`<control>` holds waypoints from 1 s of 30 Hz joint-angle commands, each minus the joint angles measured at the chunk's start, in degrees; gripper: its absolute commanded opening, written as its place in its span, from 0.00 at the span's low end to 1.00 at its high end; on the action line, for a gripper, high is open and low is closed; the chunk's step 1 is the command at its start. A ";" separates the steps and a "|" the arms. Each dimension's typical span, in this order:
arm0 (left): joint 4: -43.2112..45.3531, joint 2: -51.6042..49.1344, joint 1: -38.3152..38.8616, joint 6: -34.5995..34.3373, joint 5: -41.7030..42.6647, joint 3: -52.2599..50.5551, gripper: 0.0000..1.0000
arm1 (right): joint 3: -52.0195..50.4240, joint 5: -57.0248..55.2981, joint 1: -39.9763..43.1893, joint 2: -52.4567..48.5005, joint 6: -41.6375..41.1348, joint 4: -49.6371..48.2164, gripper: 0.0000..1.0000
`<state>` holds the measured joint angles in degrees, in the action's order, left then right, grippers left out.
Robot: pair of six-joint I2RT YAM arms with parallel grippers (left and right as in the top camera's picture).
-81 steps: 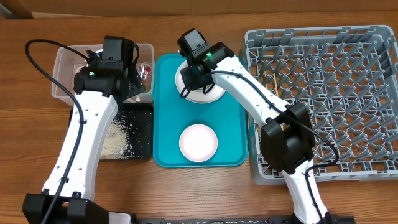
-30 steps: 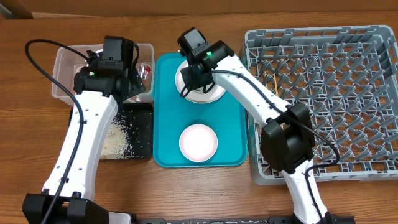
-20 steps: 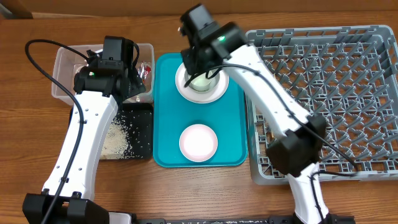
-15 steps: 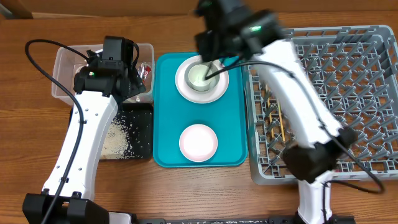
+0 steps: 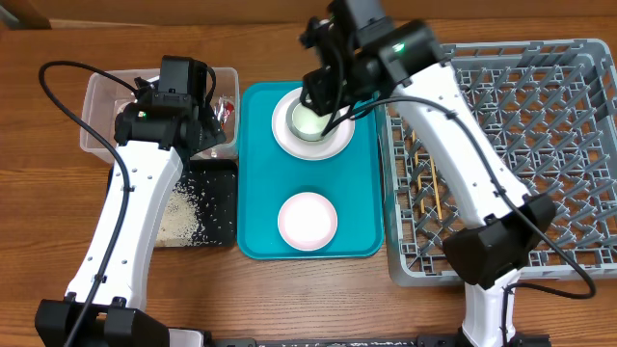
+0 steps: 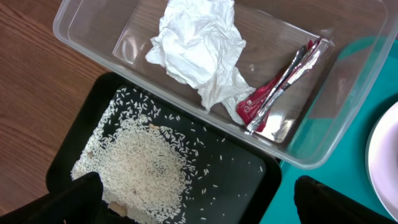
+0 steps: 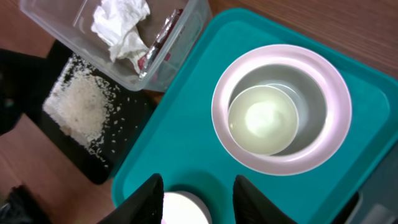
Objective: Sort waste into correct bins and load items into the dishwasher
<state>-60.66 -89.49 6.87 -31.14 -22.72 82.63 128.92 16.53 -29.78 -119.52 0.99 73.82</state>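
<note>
1. Wood-grain table point(image 5: 318, 289), seen from overhead; both arm bases sit at the near edge.
2. Nearest on the teal tray point(image 5: 258, 193): a round white dish point(image 5: 308, 220), alone at the near end.
3. Left of it, just beside the teal tray: the black tray point(image 5: 220, 207), holding a heap of white rice grains point(image 6: 140, 165) with strays scattered around.
4. Left gripper point(image 6: 205, 205) hangs above the seam between the black tray and the tub. Its fingers point(image 6: 81, 199) stand wide apart and hold nothing.
5. Far end of the teal tray: a white bowl point(image 7: 323, 124) with a small white cup point(image 7: 262, 119) set upside down on it.
6. Right gripper point(image 7: 199, 199) hovers above the teal tray, its jaws parted and empty, clear of bowl and cup.
7. Beyond the black tray and touching it: the clear tub point(image 6: 348, 81). Inside lie a crumpled white tissue point(image 6: 196, 46) and a red wrapper point(image 6: 273, 93), touching each other. The wrapper's print is too small to read.
8. Right side: the grey dish rack point(image 5: 540, 145), with chopsticks point(image 5: 431, 193) lying on its lattice near the left edge.
</note>
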 commanded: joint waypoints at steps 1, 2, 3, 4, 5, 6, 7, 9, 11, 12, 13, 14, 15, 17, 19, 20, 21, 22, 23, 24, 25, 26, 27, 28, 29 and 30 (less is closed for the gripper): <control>0.02 0.26 0.28 0.72 -0.13 0.70 1.00 | -5.33 -4.85 -1.49 -0.20 0.68 -3.52 0.39; 0.02 0.24 0.28 0.72 -0.13 0.70 1.00 | -7.30 -5.42 -1.90 -0.20 0.52 -5.20 0.40; 0.02 0.24 0.28 0.72 -0.13 0.70 1.00 | -9.31 -5.62 -2.32 -0.20 0.55 -6.95 0.41; 0.02 0.26 0.28 0.72 -0.13 0.70 1.00 | -11.76 -5.86 -2.75 -0.20 0.55 -9.11 0.41; 0.02 0.26 0.28 0.72 -0.13 0.70 1.00 | -13.97 -6.32 -3.13 -0.20 0.55 -11.08 0.41; 0.02 0.26 0.28 0.72 -0.13 0.70 1.00 | -16.31 -7.21 -3.48 -0.20 0.55 -13.33 0.41; 0.02 0.24 0.28 0.72 -0.13 0.70 1.00 | -18.18 -8.11 -3.67 -0.20 0.55 -15.15 0.41; 0.02 0.24 0.28 0.72 -0.13 0.70 1.00 | -21.86 -9.31 -3.96 -0.20 0.55 -18.95 0.40; 0.02 0.24 0.28 0.72 -0.13 0.70 1.00 | -24.85 -9.20 -4.02 -0.20 0.55 -22.62 0.36; 0.02 0.26 0.28 0.72 -0.13 0.70 1.00 | -26.03 -9.22 -4.02 -0.20 0.55 -24.26 0.36; 0.02 0.26 0.28 0.72 -0.13 0.70 1.00 | -26.99 -9.22 -4.02 -0.20 0.55 -25.73 0.35; 0.02 0.24 0.28 0.72 -0.13 0.70 1.00 | -27.80 -9.25 -4.02 -0.20 0.57 -27.21 0.35; 0.02 0.24 0.28 0.72 -0.13 0.70 1.00 | -28.50 -9.22 -4.02 -0.20 0.57 -28.46 0.34; 0.02 0.24 0.28 0.72 -0.13 0.70 1.00 | -29.70 -9.22 -4.02 -0.20 0.57 -30.58 0.33; 0.02 0.26 0.28 0.72 -0.13 0.70 1.00 | -30.60 -9.22 -4.02 -0.20 0.57 -31.91 0.33; 0.02 0.26 0.28 0.72 -0.13 0.70 1.00 | -30.97 -9.22 -4.02 -0.22 0.59 -32.68 0.32; 0.02 0.24 0.28 0.72 -0.13 0.70 1.00 | -31.17 -9.22 -4.02 -0.22 0.59 -33.27 0.32; 0.04 0.24 0.28 0.72 -0.13 0.70 1.00 | -31.17 -9.22 -4.02 -0.22 0.63 -33.68 0.32; 0.02 0.26 0.28 0.72 -0.13 0.70 1.00 | -31.17 -9.25 -4.04 -0.24 0.81 -34.25 0.32; 0.02 0.26 0.28 0.72 -0.13 0.70 1.00 | -31.17 -9.31 -4.02 -0.24 0.85 -34.67 0.32; 0.02 0.24 0.28 0.72 -0.13 0.70 1.00 | -31.17 -9.49 -4.02 -0.24 0.98 -35.06 0.31; 0.02 0.24 0.28 0.72 -0.13 0.70 1.00 | -31.17 -9.77 -4.02 -0.24 0.98 -35.21 0.29; 0.02 0.24 0.28 0.72 -0.13 0.70 1.00 | -31.17 -10.19 -4.02 -0.24 0.98 -35.21 0.29; 0.02 0.26 0.28 0.72 -0.13 0.70 1.00 | -31.17 -10.71 -4.02 -0.24 0.98 -35.12 0.28; 0.02 0.24 0.28 0.72 -0.13 0.70 1.00 | -31.17 -11.26 -4.02 -0.24 0.98 -34.97 0.28; 0.02 0.26 0.28 0.72 -0.13 0.70 1.00 | -31.17 -11.63 -4.02 -0.24 0.98 -34.88 0.28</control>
<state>-60.66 -89.49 6.87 -31.16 -22.72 82.63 98.02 6.74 -33.65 -119.96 1.56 39.09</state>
